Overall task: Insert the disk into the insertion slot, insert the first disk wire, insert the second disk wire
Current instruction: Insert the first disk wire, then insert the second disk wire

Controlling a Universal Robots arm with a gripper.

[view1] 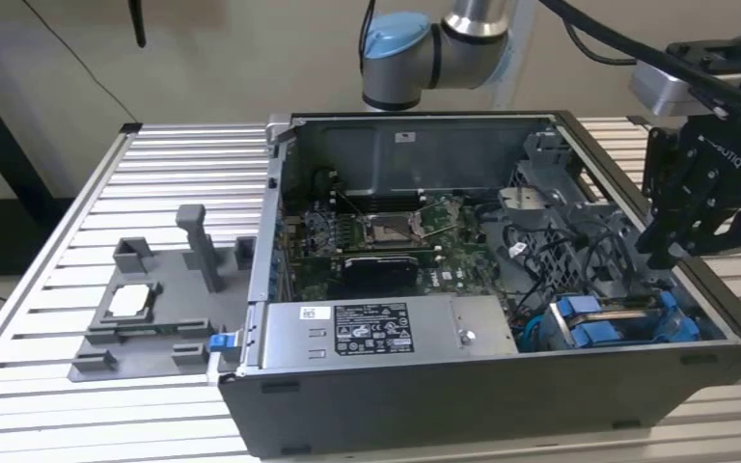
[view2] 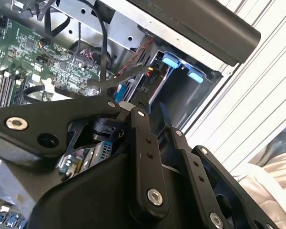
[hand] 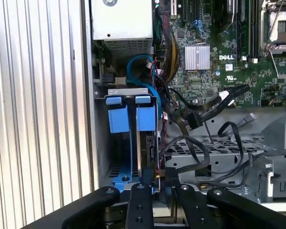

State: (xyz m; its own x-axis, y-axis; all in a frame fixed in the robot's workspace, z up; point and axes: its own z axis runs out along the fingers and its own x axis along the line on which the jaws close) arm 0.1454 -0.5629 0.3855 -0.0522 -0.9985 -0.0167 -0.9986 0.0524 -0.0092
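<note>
Above the insertion slot [hand: 128, 91] — gripper [hand: 159, 189] closed on a black wire plug [hand: 169, 175].

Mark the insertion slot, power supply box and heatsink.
insertion slot [hand: 127, 92]: first wrist view, grey metal rim.
power supply box [view1: 370, 328]: exterior view, printed label.
heatsink [hand: 197, 57]: first wrist view, finned face.

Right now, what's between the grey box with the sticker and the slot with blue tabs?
A looped blue cable lies between the power supply box and the insertion slot, in the first wrist view.
</note>
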